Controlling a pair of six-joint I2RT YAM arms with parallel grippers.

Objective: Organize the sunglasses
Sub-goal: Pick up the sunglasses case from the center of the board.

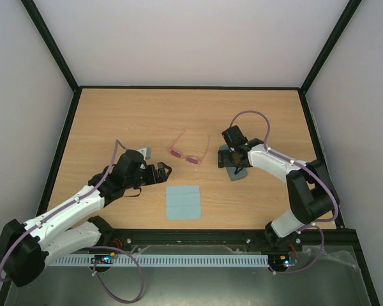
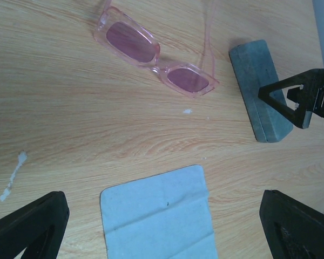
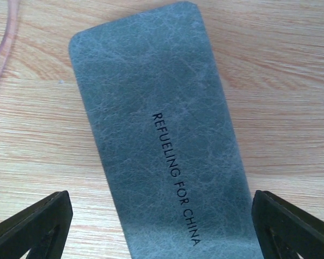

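Observation:
The pink sunglasses (image 1: 190,150) lie unfolded on the table's middle, lenses toward me; they show in the left wrist view (image 2: 156,59) too. The blue-grey case (image 1: 233,160) lies flat to their right, lettered "REFUELING FOR CHINA" in the right wrist view (image 3: 162,140). The light blue cloth (image 1: 182,201) lies in front, also in the left wrist view (image 2: 159,216). My left gripper (image 1: 163,171) is open and empty, left of the cloth. My right gripper (image 1: 235,160) is open, hovering right over the case with a finger on each side of it.
Black frame rails edge the table at left (image 1: 62,146), right (image 1: 314,140) and back. A white slotted strip (image 1: 179,260) runs along the near edge between the arm bases.

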